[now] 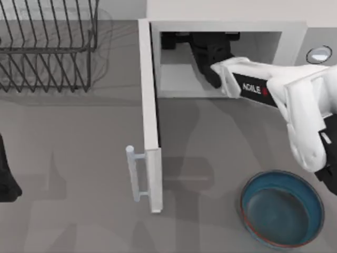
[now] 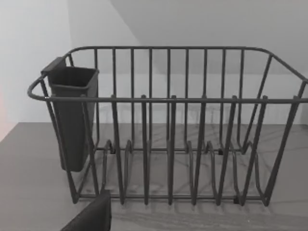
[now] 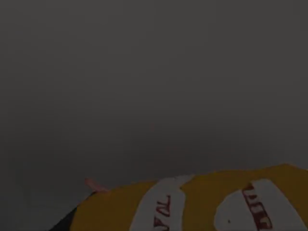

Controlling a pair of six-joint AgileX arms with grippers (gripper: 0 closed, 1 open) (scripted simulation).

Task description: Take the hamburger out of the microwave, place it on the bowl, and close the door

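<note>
Hamburger (image 3: 202, 204), one, fills the near edge of the dim right wrist view inside the one microwave (image 1: 231, 31), where the right pincer (image 1: 202, 52) reaches, grip unclear; one bowl (image 1: 281, 208) sits on the worktop.

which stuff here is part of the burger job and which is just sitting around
Job:
- microwave
- door, swung open
- hamburger, close under the right wrist camera
- bowl, nothing in it
- right gripper, reaching into the cavity

Just there:
- wire dish rack
- its dark cup
- left arm, parked at the table's left
</note>
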